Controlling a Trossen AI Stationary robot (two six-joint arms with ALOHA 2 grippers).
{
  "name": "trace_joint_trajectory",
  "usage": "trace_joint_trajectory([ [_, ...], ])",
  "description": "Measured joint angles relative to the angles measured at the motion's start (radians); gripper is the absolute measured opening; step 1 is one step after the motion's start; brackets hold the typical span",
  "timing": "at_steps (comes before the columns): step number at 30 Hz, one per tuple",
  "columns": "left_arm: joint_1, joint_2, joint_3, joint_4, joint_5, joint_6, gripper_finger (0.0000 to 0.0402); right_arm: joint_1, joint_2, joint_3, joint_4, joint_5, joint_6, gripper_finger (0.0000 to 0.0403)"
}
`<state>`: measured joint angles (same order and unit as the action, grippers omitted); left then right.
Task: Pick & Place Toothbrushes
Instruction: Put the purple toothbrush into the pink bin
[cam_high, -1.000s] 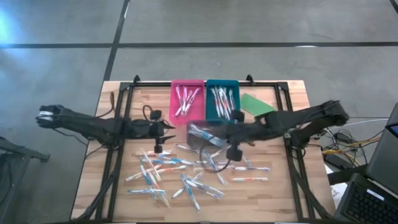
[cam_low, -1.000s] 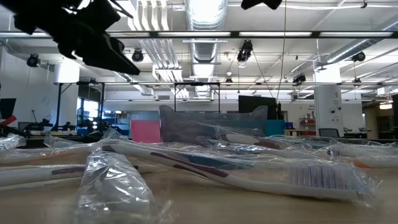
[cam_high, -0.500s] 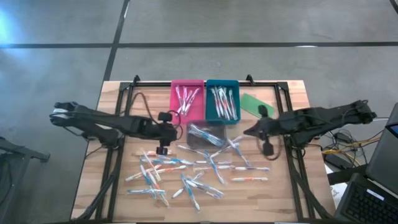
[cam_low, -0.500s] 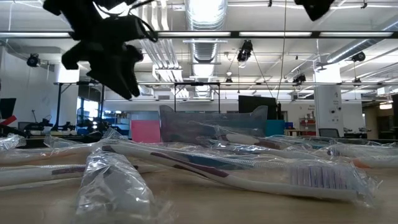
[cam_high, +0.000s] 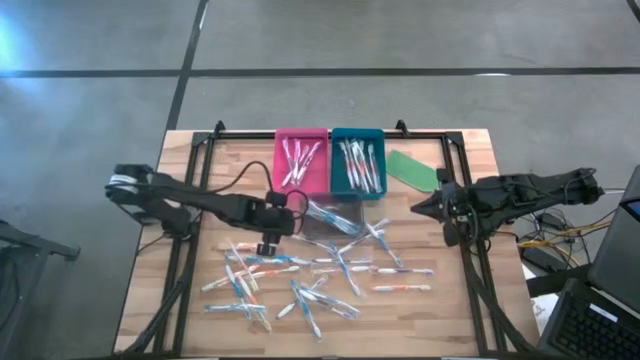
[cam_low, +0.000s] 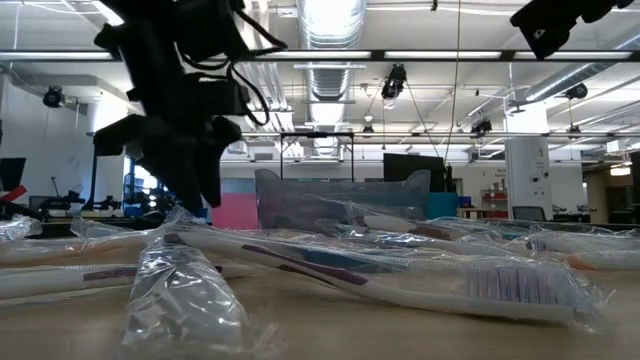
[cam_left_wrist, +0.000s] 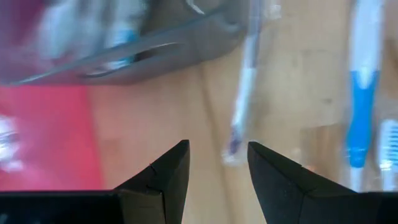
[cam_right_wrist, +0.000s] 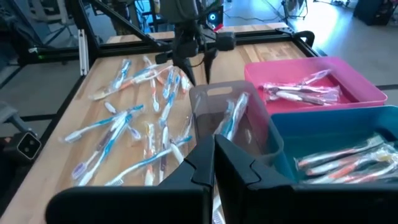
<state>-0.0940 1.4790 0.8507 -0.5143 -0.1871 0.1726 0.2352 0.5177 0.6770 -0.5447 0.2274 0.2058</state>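
At the worktop's (cam_high: 470, 150) far edge, a pink tray (cam_high: 301, 160) and a blue tray (cam_high: 358, 160) each held toothbrushes. A clear bin (cam_high: 332, 216) before them held a few. More brushes (cam_high: 300, 275) lay loose toward the near edge. The left end effector (cam_high: 296, 207), released and empty, hung beside the bin. The right end effector (cam_high: 420, 207) was clenched, empty, near the right edge.

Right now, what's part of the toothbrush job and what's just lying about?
Job: loose toothbrushes; pink tray; teal tray; clear bin; left gripper, open over the table beside the clear bin.
Lying about: green piece; laptop; right gripper, shut, waiting.
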Motion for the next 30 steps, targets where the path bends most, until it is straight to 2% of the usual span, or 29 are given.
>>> trace_joint_trajectory([
  [6, 0.000, 0.092, 0.052, 0.001, 0.101, -0.004, 0.0167, 0.000, -0.009, -0.026, 0.001, 0.001, 0.000, 0.0008],
  [19, 0.000, 0.243, 0.139, 0.002, 0.124, 0.014, 0.0164, 0.000, -0.004, -0.051, -0.001, 0.002, 0.000, 0.0008],
  [30, -0.002, 0.235, 0.136, -0.018, 0.120, 0.015, 0.0102, 0.000, -0.004, -0.051, -0.003, 0.002, 0.000, 0.0008],
])
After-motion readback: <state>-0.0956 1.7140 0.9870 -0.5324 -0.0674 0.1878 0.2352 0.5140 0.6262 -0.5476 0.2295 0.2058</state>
